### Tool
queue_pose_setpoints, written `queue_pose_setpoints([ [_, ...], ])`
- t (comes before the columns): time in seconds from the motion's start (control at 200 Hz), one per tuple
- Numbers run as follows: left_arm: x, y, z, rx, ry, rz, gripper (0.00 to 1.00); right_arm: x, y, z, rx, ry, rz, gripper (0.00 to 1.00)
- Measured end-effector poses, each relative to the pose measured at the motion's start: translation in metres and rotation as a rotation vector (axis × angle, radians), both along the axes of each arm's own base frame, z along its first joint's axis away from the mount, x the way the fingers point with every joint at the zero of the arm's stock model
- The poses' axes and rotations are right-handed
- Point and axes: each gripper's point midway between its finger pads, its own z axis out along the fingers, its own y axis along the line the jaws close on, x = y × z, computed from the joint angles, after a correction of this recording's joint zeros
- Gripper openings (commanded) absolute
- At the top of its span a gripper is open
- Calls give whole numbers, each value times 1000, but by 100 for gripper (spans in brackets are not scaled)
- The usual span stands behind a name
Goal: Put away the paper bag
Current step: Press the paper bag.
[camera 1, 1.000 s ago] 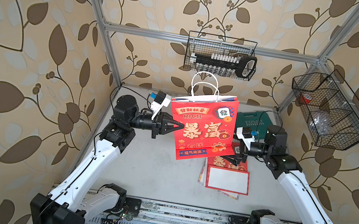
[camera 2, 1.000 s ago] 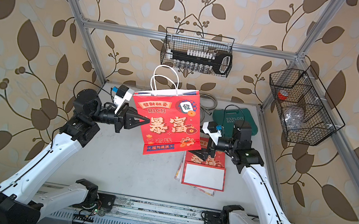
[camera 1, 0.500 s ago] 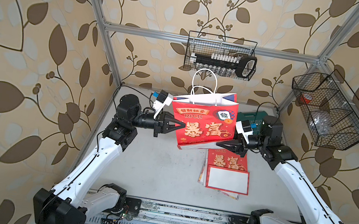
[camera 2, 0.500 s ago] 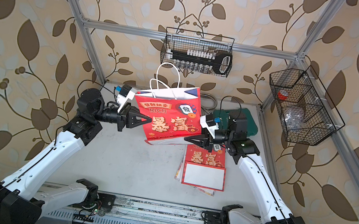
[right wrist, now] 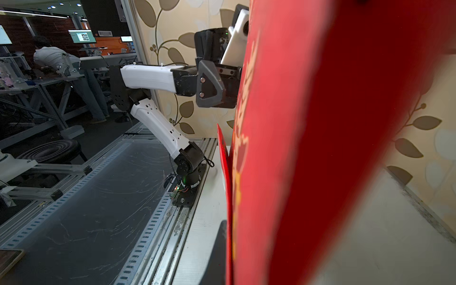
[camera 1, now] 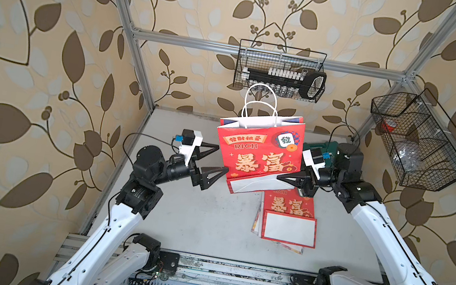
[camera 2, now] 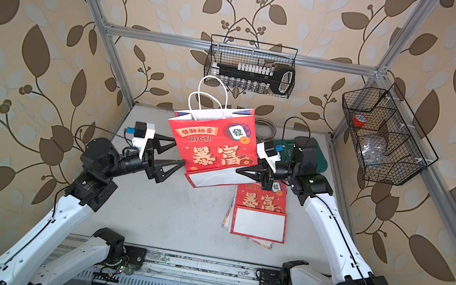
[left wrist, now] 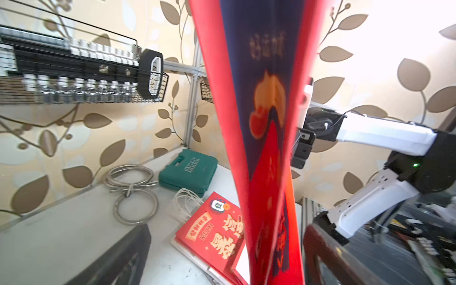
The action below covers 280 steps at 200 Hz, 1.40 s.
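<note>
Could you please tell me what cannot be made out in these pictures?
Inside the paper bag: no view looks into its mouth.
Where the right gripper pinches it: in the right wrist view, blurred red paper hides the spot.
Most of the green case: in a top view, behind the bag and right arm.
Count in the stack of flat bags: edges too thin in both top views.

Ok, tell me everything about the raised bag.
The bag is glossy red paper with gold characters, "RICH", a tile emblem, two white cord handles and a white base. It hangs upright, slightly tilted, above the table. The right gripper is shut on a lower corner; the left gripper stands open at the opposite edge.
</note>
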Motion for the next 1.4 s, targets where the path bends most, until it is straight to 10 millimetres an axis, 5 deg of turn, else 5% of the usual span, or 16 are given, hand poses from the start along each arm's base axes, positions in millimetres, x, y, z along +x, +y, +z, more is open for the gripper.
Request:
queue_pose_setpoints([
  [0.16, -6, -3, -35, 6, 33, -33, 99, 4, 0, 1, -3, 23, -21, 0],
  [0.35, -1, -43, -89, 28, 198, -183, 99, 2, 3, 3, 0, 41, -12, 0],
  [0.49, -4, -62, -95, 19, 201, -255, 95, 2, 4, 4, 1, 47, -13, 0],
  [0.55, -4, -63, -88, 1, 174, -262, 83, 2, 4, 4, 2, 45, -14, 0],
  [0.69, -7, -62, -68, -35, 82, -275, 34, 3, 4, 5, 3, 44, -16, 0],
  [0.735, -9, -62, -63, -44, 59, -286, 0, 3, 4, 4, 3, 45, -17, 0],
  [0.94, -14, -64, -55, -57, 12, -319, 1, 5, 4, 5, 4, 40, -19, 0],
  [0.995, -13, -64, -53, -58, 14, -319, 48, 5, 4, 5, 4, 40, -20, 0],
  [1.055, -13, -64, -48, -62, 5, -319, 57, 5, 4, 4, 3, 42, -19, 0],
  [1.15, -13, -64, -31, -77, -28, -318, 36, 5, 4, 4, 3, 44, -18, 0],
  [1.215, -14, -63, -21, -84, -57, -320, 0, 5, 4, 3, 2, 49, -18, 0],
  [1.4, -17, -63, -14, -78, -86, -327, 0, 4, 4, 3, 2, 52, -15, 0],
])
